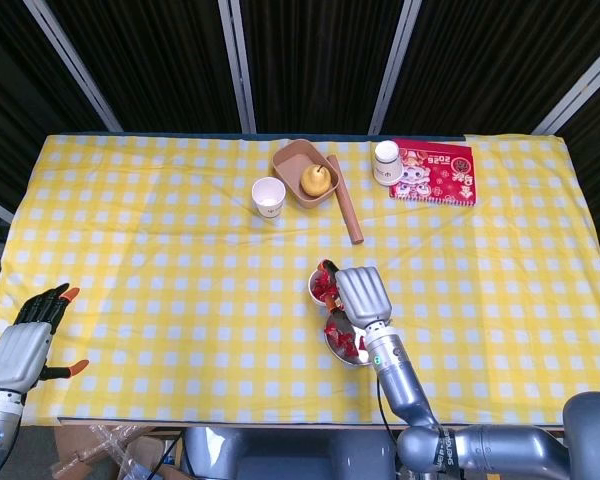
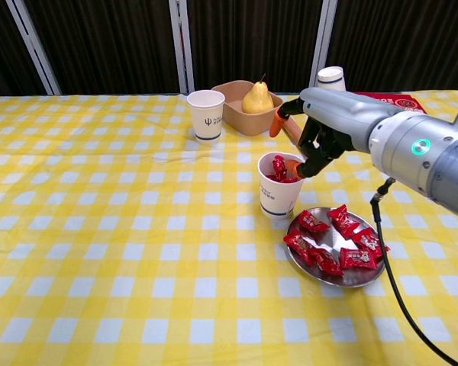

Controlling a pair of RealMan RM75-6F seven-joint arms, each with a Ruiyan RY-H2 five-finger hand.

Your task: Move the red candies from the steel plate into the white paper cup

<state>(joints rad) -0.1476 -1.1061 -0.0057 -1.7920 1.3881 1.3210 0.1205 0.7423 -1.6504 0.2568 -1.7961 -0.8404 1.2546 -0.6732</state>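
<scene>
Over the white paper cup [image 2: 279, 185] near the middle of the yellow checked tablecloth [image 2: 114, 229], the right hand [image 2: 314, 136] hovers with fingers spread apart and nothing visibly pinched; a red candy [image 2: 278, 167] stands up at the cup's mouth, touching or just below one orange fingertip, so I judge this as the release step of one transfer, candy just dropped in. Other candies show inside the cup. The steel plate [image 2: 345, 277] sits just beside the cup on the robot's right, with several red candies on it [image 2: 341, 242], so the task is partway, not done. From the head view the right hand [image 1: 360, 294] covers part of the cup [image 1: 321, 285] and the plate [image 1: 342, 346] below it. The left hand [image 1: 24, 345] rests far off at the table's left edge, fingers apart, holding nothing. Next move, as I read it: lift clear of the cup rim without tipping it, swing over to the plate, come down on one wrapped candy and pinch it. Risk: slippery wrappers, shallow plate may slide, and the cup stands close enough to get knocked.
</scene>
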